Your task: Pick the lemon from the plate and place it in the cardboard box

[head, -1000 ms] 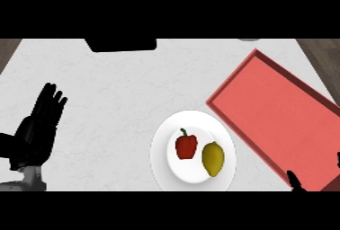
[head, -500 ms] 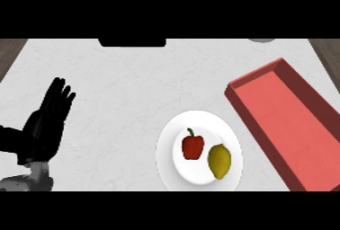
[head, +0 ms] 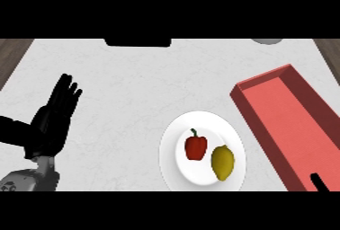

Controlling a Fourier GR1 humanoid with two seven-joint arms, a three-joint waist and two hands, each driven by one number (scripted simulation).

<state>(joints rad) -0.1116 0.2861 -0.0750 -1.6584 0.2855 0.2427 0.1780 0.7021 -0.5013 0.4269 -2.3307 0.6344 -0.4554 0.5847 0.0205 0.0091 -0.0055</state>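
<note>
The lemon (head: 223, 162) is lying on the white plate (head: 174, 148), just beside a red pepper (head: 195, 147) — nothing is holding it. The red cardboard box (head: 287, 120) is sitting just right of the plate on the desk (head: 133, 81). The left robot hand (head: 54, 117) is resting open at the left edge, fingers straight. Of the right robot hand (head: 319, 183) only a dark tip is showing — its state cannot be told. The reach appears not yet begun; the next move is calling for a hand to descend over the lemon, avoiding the pepper.

I see a pale marbled counter (head: 133, 81). On it sit a white plate (head: 174, 157) and, just right, a red cardboard box (head: 266, 87).
</note>
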